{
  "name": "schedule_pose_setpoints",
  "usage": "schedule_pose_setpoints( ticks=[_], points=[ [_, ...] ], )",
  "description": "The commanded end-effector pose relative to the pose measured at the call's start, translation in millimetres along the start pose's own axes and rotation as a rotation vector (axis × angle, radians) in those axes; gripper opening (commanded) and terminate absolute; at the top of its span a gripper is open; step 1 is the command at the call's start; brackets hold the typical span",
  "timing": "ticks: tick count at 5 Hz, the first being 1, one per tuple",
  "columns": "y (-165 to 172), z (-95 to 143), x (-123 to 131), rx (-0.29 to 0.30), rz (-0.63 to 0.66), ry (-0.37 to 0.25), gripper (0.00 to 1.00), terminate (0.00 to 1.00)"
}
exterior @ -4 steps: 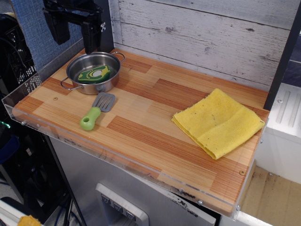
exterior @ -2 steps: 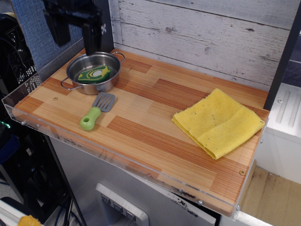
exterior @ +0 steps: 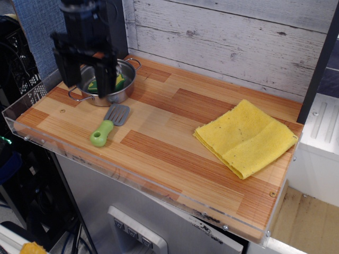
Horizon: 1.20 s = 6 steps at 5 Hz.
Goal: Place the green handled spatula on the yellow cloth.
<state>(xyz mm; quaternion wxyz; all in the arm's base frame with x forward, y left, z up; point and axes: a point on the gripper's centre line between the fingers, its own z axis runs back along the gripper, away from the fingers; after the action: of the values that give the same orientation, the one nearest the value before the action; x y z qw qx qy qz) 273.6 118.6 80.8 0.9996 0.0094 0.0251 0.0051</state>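
Two black fingers (exterior: 109, 78) of the gripper (exterior: 89, 76) hung spread apart in the upper left of the frame, in front of the steel pot (exterior: 123, 89) and holding nothing. Just below the pot, the green handled spatula (exterior: 108, 125) lay flat on the wooden table (exterior: 169, 132), its blade toward the pot. Well apart, at the right of the frame, lay the yellow cloth (exterior: 246, 137).
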Motion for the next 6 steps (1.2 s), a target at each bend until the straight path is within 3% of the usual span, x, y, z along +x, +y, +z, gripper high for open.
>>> schedule_pose_setpoints(
  ticks=[1, 3, 6],
  points=[
    [4.1, -18.9, -18.5, 0.026, 0.071, -0.096, 1.0, 0.0],
    [7.0, -40.6, -11.7, 0.044, 0.087, -0.132, 1.0, 0.0],
    [2.5, -58.5, -13.6, 0.032, 0.091, -0.101, 1.0, 0.0]
  ],
)
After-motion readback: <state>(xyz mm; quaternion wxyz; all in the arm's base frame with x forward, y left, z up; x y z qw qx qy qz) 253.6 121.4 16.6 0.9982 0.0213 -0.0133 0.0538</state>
